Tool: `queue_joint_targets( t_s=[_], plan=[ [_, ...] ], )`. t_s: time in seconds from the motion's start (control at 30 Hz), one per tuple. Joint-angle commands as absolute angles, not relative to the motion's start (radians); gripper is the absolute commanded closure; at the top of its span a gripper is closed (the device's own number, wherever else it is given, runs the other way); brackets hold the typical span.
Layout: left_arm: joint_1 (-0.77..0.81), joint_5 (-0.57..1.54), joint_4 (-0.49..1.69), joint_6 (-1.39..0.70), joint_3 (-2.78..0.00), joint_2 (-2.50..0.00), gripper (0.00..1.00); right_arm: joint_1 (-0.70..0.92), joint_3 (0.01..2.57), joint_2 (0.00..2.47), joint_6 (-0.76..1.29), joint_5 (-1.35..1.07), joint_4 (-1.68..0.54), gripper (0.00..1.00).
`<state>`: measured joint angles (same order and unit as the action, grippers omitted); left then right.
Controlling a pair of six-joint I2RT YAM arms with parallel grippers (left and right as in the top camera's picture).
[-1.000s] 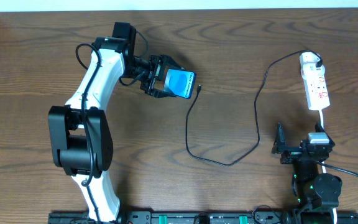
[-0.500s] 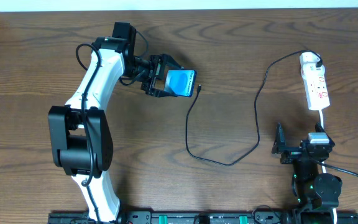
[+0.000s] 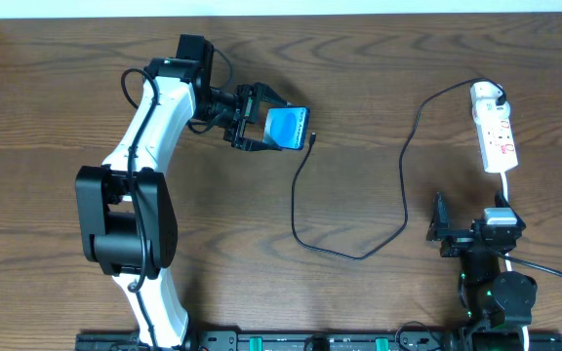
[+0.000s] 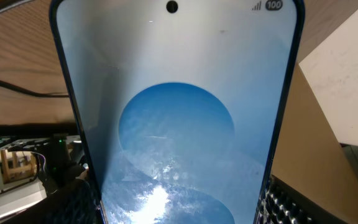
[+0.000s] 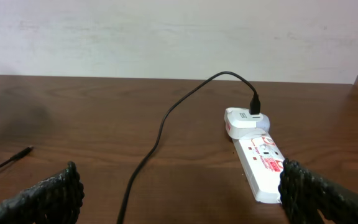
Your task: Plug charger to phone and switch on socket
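Brown wood with wavy lines makes the flat table (image 3: pixel 359 58). The phone (image 3: pixel 288 128) is a thin flat rectangle with dark edges and rounded corners. Its smooth, shiny screen is light blue with a big blue circle on it. It sits toward the far edge, a bit left of the middle. The left gripper (image 3: pixel 267 125) is closed tight on the phone, with one bumpy black finger (image 4: pixel 73 199) on each long side.

The charger (image 3: pixel 403 185) is a long, thin black cable that bends in a big loop across the middle of the table. Its small tip lies just beside the phone; I cannot tell if they touch. Its other end goes into a white block on the socket (image 5: pixel 263 160).

The socket is a long white plastic strip with small red marks. It lies flat by the right edge, near the far right corner.

The right gripper (image 5: pixel 179 186) is near the right front corner. Its two bumpy black fingers (image 5: pixel 48 196) are spread wide apart and hold nothing.
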<state>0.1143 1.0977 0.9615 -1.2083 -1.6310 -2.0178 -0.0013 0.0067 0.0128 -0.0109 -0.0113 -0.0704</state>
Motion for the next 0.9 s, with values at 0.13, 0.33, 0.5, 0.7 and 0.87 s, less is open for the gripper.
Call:
queue_joint_targets(
  t_s=[0.13, 0.33, 0.5, 0.7, 0.87],
  plan=[
    [0.117, 1.144, 0.963, -1.262, -1.634, -1.973, 0.41, 0.015, 0.006, 0.011, -0.005, -0.017, -0.075, 0.01],
    [0.117, 1.14, 0.963, -1.262, -1.634, -1.973, 0.41, 0.015, 0.006, 0.011, -0.005, -0.017, -0.075, 0.01],
    [0.117, 1.133, 0.963, -1.262, -1.634, -1.973, 0.41, 0.015, 0.006, 0.011, -0.005, -0.017, -0.075, 0.01],
    [0.117, 1.134, 0.964, -1.262, -1.634, -1.973, 0.41, 0.015, 0.006, 0.011, -0.005, -0.017, -0.075, 0.01],
    [0.117, 1.134, 0.963, -1.262, -1.634, -1.973, 0.41, 0.015, 0.006, 0.011, -0.005, -0.017, -0.075, 0.01]
  ],
)
